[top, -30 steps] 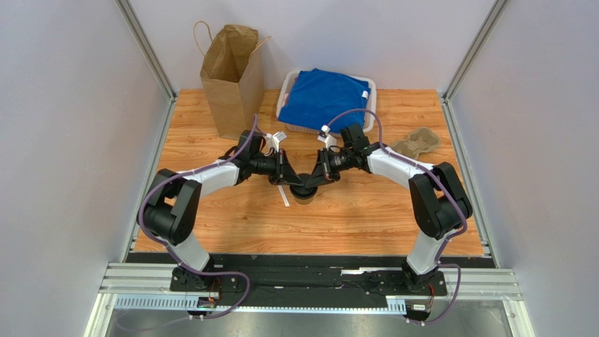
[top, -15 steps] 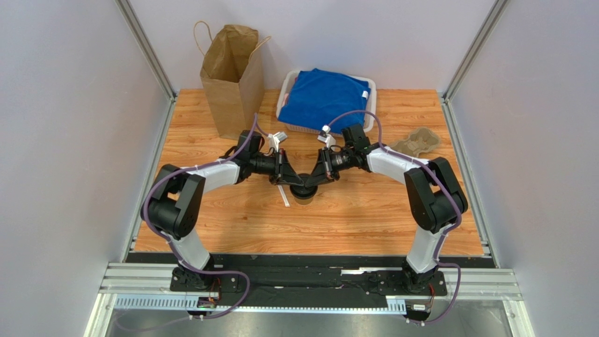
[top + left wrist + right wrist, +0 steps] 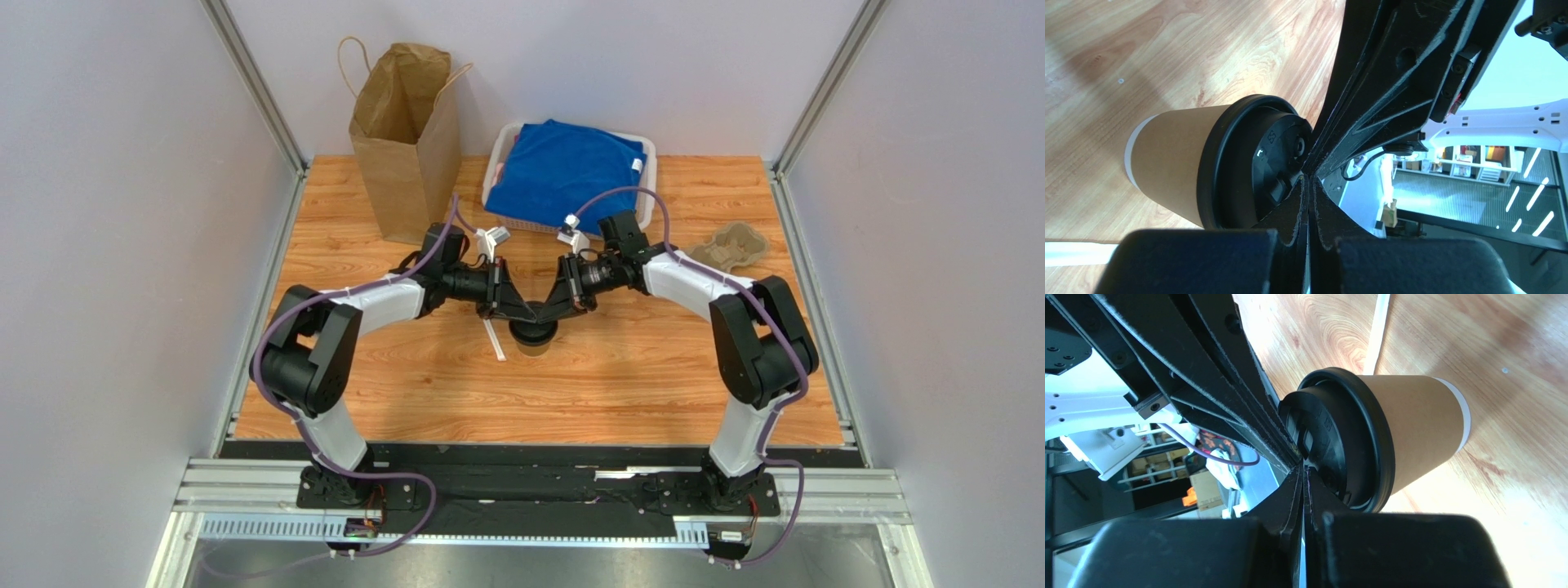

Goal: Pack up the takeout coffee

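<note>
The takeout coffee (image 3: 534, 336), a kraft-brown cup (image 3: 1171, 168) with a black lid (image 3: 1250, 165), stands upright on the wooden table near its middle. My left gripper (image 3: 519, 311) comes in from the left, shut, with its tips (image 3: 1310, 184) at the top of the lid and nothing between them. From the right comes my right gripper (image 3: 548, 311), also shut, with its tips (image 3: 1303, 473) meeting the left ones over the lid (image 3: 1339, 447). Whether the tips press on the lid I cannot tell. The right wrist view shows the cup's wall (image 3: 1419, 425).
A tall brown paper bag (image 3: 405, 135) stands open at the back left. Next to it is a white bin (image 3: 497, 165) holding a blue cloth (image 3: 567, 172). A grey pulp cup carrier (image 3: 726, 251) lies at the right. A white strip (image 3: 494, 341) lies left of the cup.
Both wrists have shifted slightly toward the back of the table. The cup has shifted slightly to the right, and a little more of its brown wall shows below the lid.
</note>
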